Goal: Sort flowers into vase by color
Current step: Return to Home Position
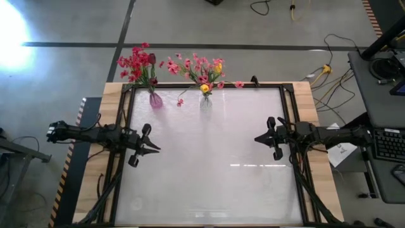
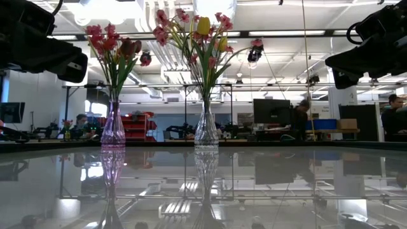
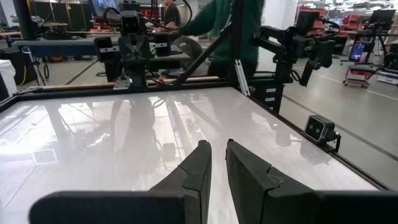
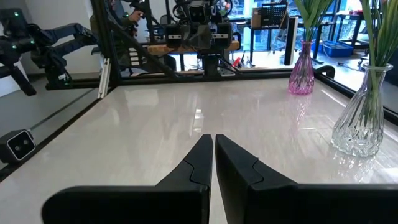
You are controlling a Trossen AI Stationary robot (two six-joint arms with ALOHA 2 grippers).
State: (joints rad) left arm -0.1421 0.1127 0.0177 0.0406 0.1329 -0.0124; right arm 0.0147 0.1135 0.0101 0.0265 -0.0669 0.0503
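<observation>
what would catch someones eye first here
Two bouquets stand at the table's far edge: red flowers in a purple vase toward the left, pink and yellow flowers in a clear vase near the middle. The left gripper and right gripper face each other mid-table, holding nothing.

Bench point(image 1: 209, 158) top is glossy white and mirror-smooth; its border point(image 1: 111, 107) is pale bare wood. Clear vase point(image 4: 364, 121) is faceted glass; purple vase point(image 4: 302, 76) beside it, tinted glass. Left pincer point(image 3: 217, 144) and right pincer point(image 4: 213, 137): matt black plastic.
</observation>
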